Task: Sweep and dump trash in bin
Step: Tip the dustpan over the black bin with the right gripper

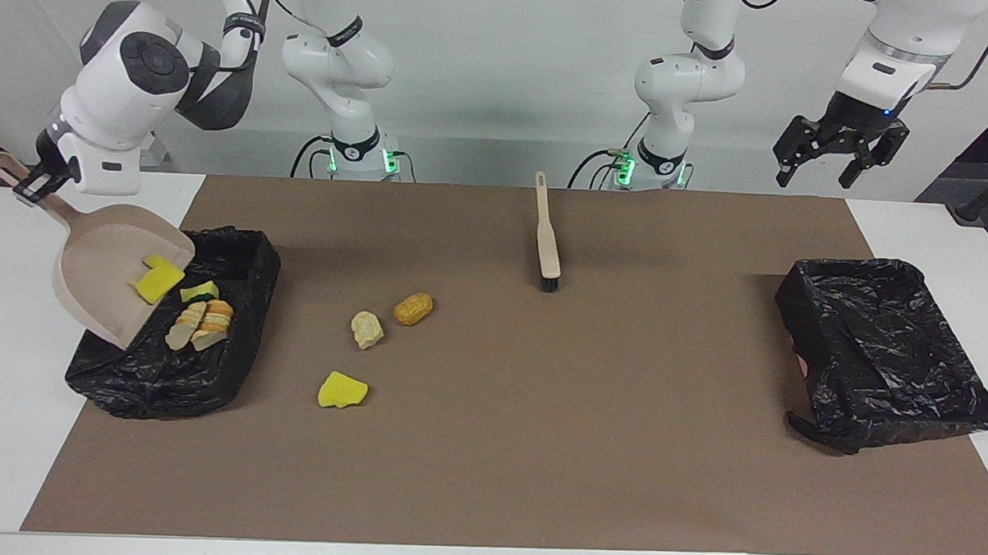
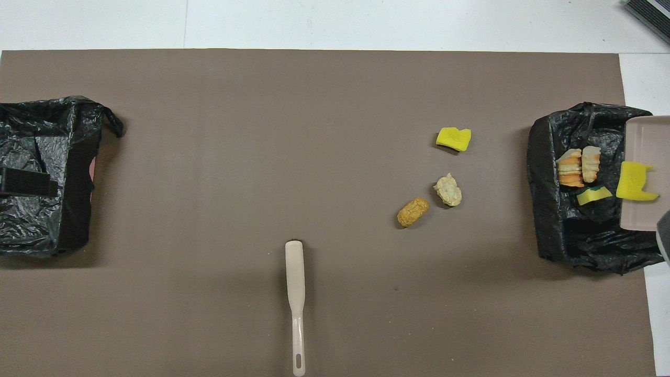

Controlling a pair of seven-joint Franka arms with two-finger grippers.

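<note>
My right gripper is shut on the handle of the beige dustpan, which tilts steeply over the black-lined bin at the right arm's end. One yellow sponge piece clings to the pan's lip. Two cream chunks and a green-backed sponge lie in the bin. On the mat lie a yellow sponge, a cream chunk and an orange-brown lump. My left gripper hangs open and empty, high over the table's left-arm end.
A beige brush lies on the brown mat near the robots, bristles pointing away from them. A second black-lined bin stands at the left arm's end.
</note>
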